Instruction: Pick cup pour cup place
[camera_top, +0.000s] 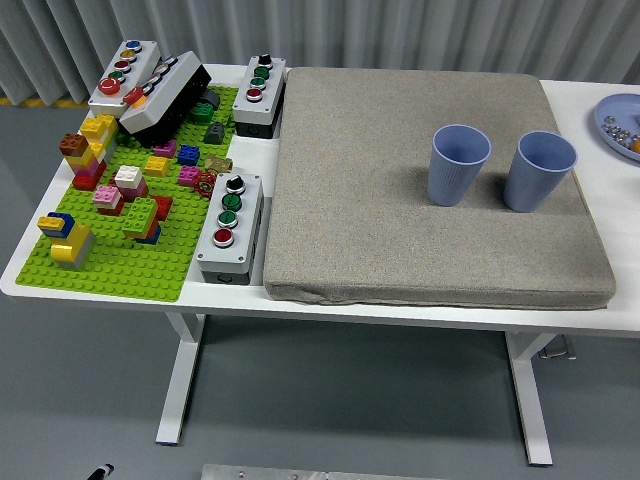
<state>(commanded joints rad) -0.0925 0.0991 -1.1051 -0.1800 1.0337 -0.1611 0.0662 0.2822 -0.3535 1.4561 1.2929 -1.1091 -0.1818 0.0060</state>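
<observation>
only a fingertip of the robot hands is in view, so their state cannot be told. two blue cups stand upright on the grey pad, toward its right: left cup and right cup, near each other but apart. step in hand, judged: pick one cup. grip it mid-wall, keep it upright, clear the neighbour before tilting. contents of both cups cannot be seen. a plate at the right edge holds small items.

One cam – head view, high on robot's side, facing fwd/down over white table – floor visible below.
</observation>
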